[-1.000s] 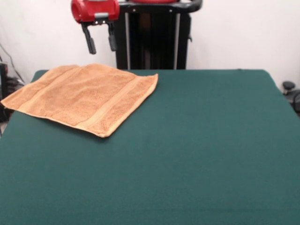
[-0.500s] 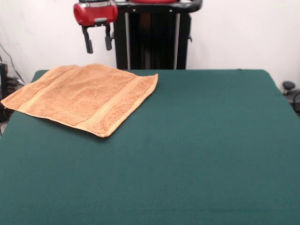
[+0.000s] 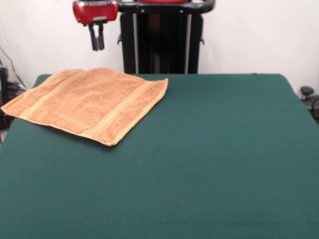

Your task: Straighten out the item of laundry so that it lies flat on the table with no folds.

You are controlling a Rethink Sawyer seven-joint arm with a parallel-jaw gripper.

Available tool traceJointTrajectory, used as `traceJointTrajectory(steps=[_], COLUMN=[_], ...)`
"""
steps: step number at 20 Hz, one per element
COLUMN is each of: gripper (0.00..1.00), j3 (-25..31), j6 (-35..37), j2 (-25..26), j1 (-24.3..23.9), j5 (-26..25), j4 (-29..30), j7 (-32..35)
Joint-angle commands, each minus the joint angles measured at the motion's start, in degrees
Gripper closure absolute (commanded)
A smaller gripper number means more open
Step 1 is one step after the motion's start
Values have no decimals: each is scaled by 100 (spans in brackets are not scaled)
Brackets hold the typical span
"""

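Partly hidden first: we note the towel point(image 3: 87, 103) runs to the worktop's point(image 3: 209, 159) left edge, and its leftmost corner seems to overhang there, so we cannot tell how much cloth lies beyond. The arm itself is cut off by the top of the frame; only its red housing point(image 3: 94, 11) and the pincer point(image 3: 96, 44) below it show. The near edge of the worktop is also cut by the bottom of the frame.

Pincer: two short dark fingers point(image 3: 93, 40) hang straight down, pressed together with no gap we can see, closed on nothing. It hangs high above the far-left part of the worktop, well clear of the towel, against the white wall point(image 3: 259, 35).

Towel: light orange-tan terry, nubbly pile, roughly square, lying turned like a diamond in the far-left area of the worktop. A woven stripe band runs parallel to its right-hand edge, and a fainter one near the left. It lies spread out and mostly flat; we see a slight ripple along the far edge, no fold-over that we can make out.

Worktop: dark green, felt-like, matte, rectangular, far larger than the towel.

Behind it, the black pedestal point(image 3: 159, 40) stands upright with vertical rails. Dark objects at the far right edge point(image 3: 308, 97) are too small to identify.
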Motion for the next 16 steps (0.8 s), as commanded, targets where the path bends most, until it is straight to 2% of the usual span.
traceJointTrajectory(steps=[1,7,10,12,16], gripper=[100,100,100,100,100], j3=[67,196,450,671,776], j6=[586,544,188,-16,-246], j2=[131,177,219,368,627], j1=[317,229,-1,-195,-143], j5=[112,125,229,300,300], j4=[-306,-299,-225,-203,-345], j7=[552,488,595,656,762])
